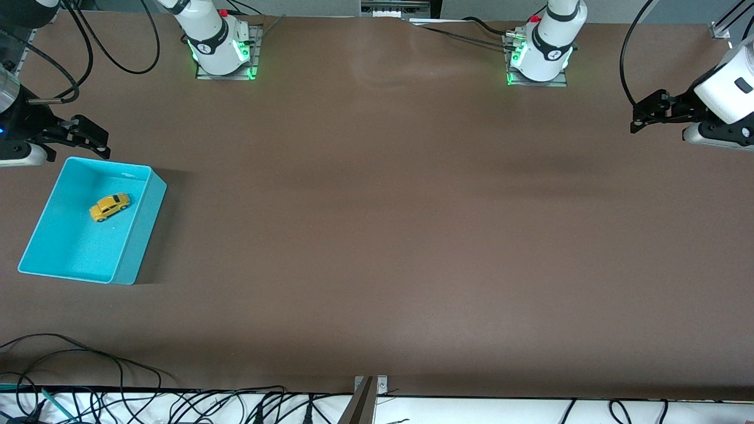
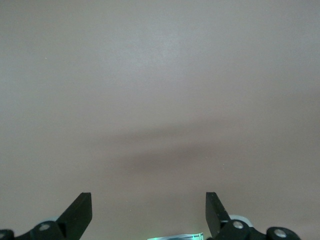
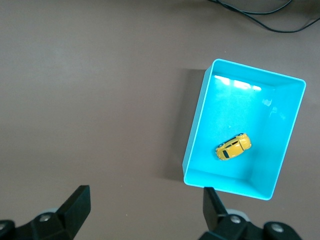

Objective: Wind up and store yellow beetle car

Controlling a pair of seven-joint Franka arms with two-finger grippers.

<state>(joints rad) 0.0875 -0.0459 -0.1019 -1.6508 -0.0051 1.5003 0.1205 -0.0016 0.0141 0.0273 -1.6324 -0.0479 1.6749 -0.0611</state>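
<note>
The yellow beetle car [image 1: 109, 206] lies inside the turquoise bin [image 1: 135, 235] at the right arm's end of the table. It also shows in the right wrist view [image 3: 233, 146], inside the bin [image 3: 196, 135]. My right gripper [image 1: 88, 136] is open and empty, up in the air just off the bin's edge that lies toward the bases; its fingers [image 3: 77, 202] frame bare table. My left gripper [image 1: 651, 112] is open and empty, raised over bare table at the left arm's end, its fingers [image 2: 80, 210] over nothing.
The brown table [image 1: 377, 235] spans the view. Cables [image 1: 88, 365] trail along the table's edge nearest the front camera. The arm bases [image 1: 221, 47] stand at the top of the front view.
</note>
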